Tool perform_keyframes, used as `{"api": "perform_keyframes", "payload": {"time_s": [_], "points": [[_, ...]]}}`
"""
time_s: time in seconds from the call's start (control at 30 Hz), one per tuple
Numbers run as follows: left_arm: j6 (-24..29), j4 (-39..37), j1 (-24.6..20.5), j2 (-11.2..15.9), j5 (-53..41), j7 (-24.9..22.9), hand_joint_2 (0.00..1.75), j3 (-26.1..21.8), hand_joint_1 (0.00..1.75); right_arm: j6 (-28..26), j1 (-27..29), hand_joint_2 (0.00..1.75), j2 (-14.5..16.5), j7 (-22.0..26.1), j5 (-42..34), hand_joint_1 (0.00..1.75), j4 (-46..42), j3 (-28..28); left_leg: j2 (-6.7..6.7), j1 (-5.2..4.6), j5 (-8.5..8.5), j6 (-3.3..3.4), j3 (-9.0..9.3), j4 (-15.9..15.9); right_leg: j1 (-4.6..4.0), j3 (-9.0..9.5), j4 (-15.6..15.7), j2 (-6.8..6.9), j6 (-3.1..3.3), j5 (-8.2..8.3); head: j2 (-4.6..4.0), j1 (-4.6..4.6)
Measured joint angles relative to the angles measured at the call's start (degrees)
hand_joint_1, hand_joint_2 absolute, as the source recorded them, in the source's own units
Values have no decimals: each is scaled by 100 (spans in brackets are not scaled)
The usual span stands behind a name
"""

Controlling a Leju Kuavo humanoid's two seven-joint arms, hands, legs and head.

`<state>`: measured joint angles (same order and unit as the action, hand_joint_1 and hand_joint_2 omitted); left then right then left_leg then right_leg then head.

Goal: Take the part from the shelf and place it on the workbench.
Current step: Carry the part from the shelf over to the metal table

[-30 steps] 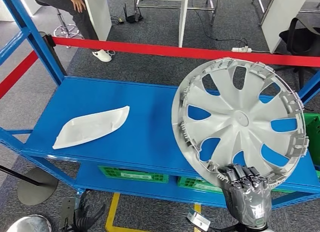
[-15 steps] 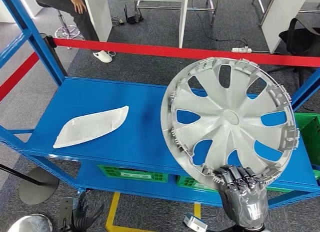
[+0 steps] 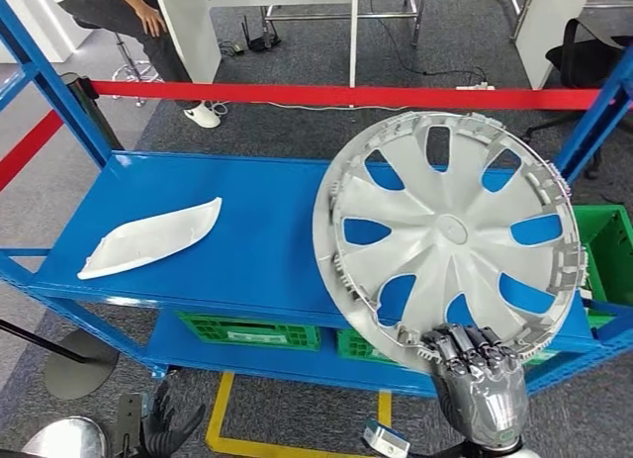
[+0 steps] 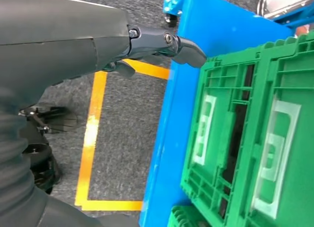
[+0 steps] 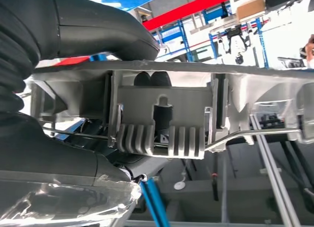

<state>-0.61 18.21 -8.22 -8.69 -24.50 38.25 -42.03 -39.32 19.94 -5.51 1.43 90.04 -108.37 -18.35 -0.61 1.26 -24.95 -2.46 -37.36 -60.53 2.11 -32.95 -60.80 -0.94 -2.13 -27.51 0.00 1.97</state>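
A large grey wheel cover (image 3: 448,230) is tilted up off the blue shelf (image 3: 246,230), lifted at its near rim. My right hand (image 3: 478,379) grips that near rim from below, fingers curled over the edge. In the right wrist view the cover's rim and clips (image 5: 163,119) sit close between thumb and fingers. A second white curved part (image 3: 149,238) lies flat on the left of the shelf. My left hand (image 3: 160,428) hangs low beside the shelf's lower level, fingers apart and holding nothing; the left wrist view shows its fingers (image 4: 177,43) near a green crate (image 4: 255,134).
Blue shelf posts (image 3: 52,77) stand at both ends. A red barrier tape (image 3: 320,94) runs behind the shelf. Green crates (image 3: 246,331) sit on the lower level and another (image 3: 612,250) at the right. A seated person (image 3: 120,13) is at the back left. Yellow floor marking (image 3: 224,418) lies below.
The wheel cover has kept about the same place in my right hand's grip. The whole view has shifted, so the camera has moved.
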Motion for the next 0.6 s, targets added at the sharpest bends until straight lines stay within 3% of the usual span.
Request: {"api": "perform_keyframes", "payload": {"time_s": [0.07, 0.1, 0.13, 0.17, 0.23, 0.27, 0.33, 0.37, 0.47, 0.53, 0.6], "points": [[0, -1, -5, -1, 0, 0, 175, 0, 0, 0, 1, 175, -2, -6, 0, 175, -4, 0, 6, -10, -508, -11, -257, -745, -31, -129, 2, 14, 83, 94, 0, -14], [0, -1, -6, -1, 0, 0, 175, -1, 0, 0, 3, 175, -3, -8, 0, 175, -3, -1, 6, -20, -678, -1, -353, -1098, -52, -197, 3, 19, 109, 134, 0, -17], [-1, -1, -6, -2, 0, 0, 175, -1, 0, 0, 5, 175, -3, -12, -1, 175, -3, -1, 6, -34, -727, 25, -375, -1307, -76, -262, 3, 23, 129, 173, 0, -17], [-10, -1, -5, -2, 0, 0, 175, -2, 0, 0, 7, 175, -4, -18, -1, 175, -3, -1, 5, -55, -668, 67, -309, -1331, -102, -323, 4, 23, 144, 211, 0, -16], [-49, 1, -6, -2, -1, 0, 175, -2, 0, 0, 10, 175, -8, -40, -1, 175, -7, -2, 4, -128, -381, 213, 119, -810, -147, -419, 7, 20, 156, 289, 0, -15], [-72, 3, -8, 1, -1, 1, 175, -2, 0, 0, 12, 175, -10, -50, -1, 175, -9, -2, 10, -174, -328, 309, 402, -411, -166, -452, 8, 21, 148, 326, 0, -12], [-97, 8, -18, 4, -1, 2, 175, -1, 0, 0, 11, 175, -16, -61, 0, 175, -12, -5, 18, -244, -363, 409, 786, 194, -166, -485, 13, 30, 102, 396, 0, -9], [-101, 10, -18, 3, -1, 2, 175, 0, 0, 0, 11, 175, -19, -62, 1, 175, -13, -8, 23, -261, -405, 412, 844, 325, -157, -492, 24, 36, 67, 432, 0, -11], [-105, 10, 6, -4, -1, 2, 175, -2, 0, 0, 18, 175, -43, -63, 0, 175, -21, -14, 31, -240, -292, 362, 828, 453, -147, -557, -12, 41, -29, 441, 0, -2], [-109, 10, 21, -6, 5, 2, 175, -4, 0, 0, 19, 175, -66, -64, 0, 175, -27, -17, 42, -210, -204, 368, 802, 500, -150, -751, -455, 45, -73, 133, 0, 20], [-110, 9, 42, -12, 9, 2, 175, -7, 0, 0, 23, 175, -79, -63, 1, 175, -28, -25, 53, -209, -160, 381, 752, 499, -144, -993, -1173, 50, -112, -260, 0, 29]]}}
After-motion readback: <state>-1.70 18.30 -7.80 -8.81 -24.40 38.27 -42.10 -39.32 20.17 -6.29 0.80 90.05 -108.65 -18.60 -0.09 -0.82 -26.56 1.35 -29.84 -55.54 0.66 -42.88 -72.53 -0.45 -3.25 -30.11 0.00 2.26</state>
